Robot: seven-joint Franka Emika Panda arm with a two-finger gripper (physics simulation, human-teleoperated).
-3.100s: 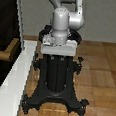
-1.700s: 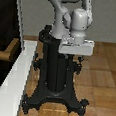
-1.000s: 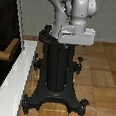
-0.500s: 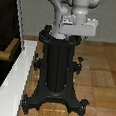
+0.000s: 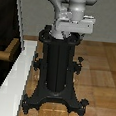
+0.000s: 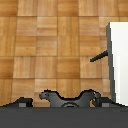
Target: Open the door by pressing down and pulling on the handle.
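The door (image 5: pixel 6 24) is a dark panel in a white frame (image 5: pixel 22 26) at the exterior view's left. Its tan handle (image 5: pixel 5 53) sticks out low on the panel. My gripper (image 5: pixel 70 37) hangs from the grey hand above the black pedestal (image 5: pixel 58 69), well to the exterior view's right of the handle and apart from it. Its fingers are too small and blurred to read there. In the wrist view the two finger tips show at the bottom edge, left and right, spread apart. That view has a white block (image 6: pixel 120 60) with a thin dark bar (image 6: pixel 99 55) sticking out of it; I cannot tell whether this bar is the handle.
The pedestal's spread black feet (image 5: pixel 55 101) rest on the wooden floor (image 5: pixel 100 73). The feet (image 6: pixel 67 97) also show in the wrist view. A white sill (image 5: pixel 8 90) runs along the foot of the door.
The hand has risen and swung over the frames: first toward the exterior view's right, then back a little toward the left. The door and handle have not moved.
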